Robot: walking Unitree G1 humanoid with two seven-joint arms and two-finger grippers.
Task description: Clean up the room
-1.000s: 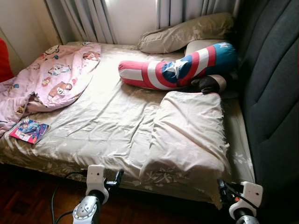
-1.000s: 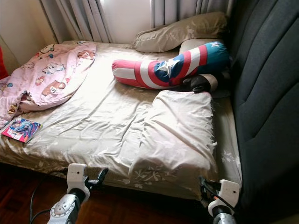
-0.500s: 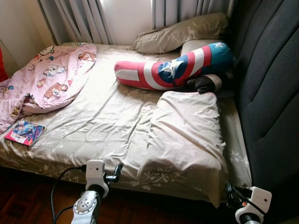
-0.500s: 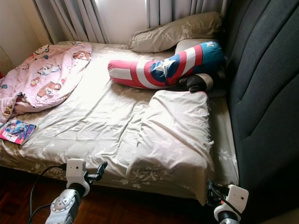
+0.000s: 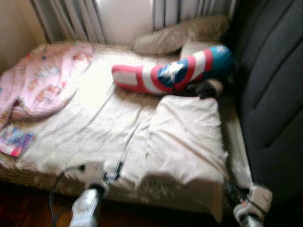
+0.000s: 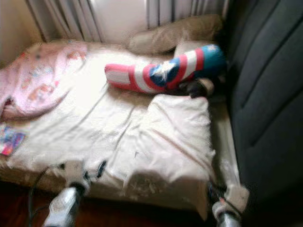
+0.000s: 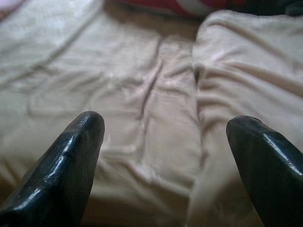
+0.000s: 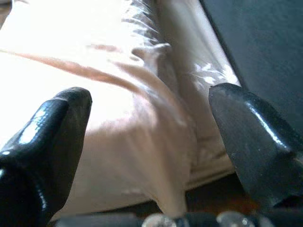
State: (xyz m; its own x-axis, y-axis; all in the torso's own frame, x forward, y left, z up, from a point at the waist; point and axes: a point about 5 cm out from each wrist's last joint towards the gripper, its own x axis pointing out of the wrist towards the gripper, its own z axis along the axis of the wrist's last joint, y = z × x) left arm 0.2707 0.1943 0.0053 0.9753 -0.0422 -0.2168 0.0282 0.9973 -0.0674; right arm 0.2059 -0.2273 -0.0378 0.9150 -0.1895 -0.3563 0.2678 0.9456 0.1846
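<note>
Bed [image 5: 109,127]: beige sheet, rumpled, spreading ahead of both sets of jaws. Dark padded headboard [image 5: 272,94]: beside the right gripper [image 8: 149,137]. Pink printed blanket [image 5: 40,82]: heaped far beyond the left gripper [image 7: 165,142], to its outer side. Beige cloth [image 5: 187,137]: directly ahead, between the two grippers. Striped red, white and blue bolster [image 5: 173,73]: beyond that cloth. Colourful book [image 5: 16,142]: at the bed's edge, well out from the left gripper. Both sets of jaws: spread apart, grasping nothing, raised at the bed's near edge.
</note>
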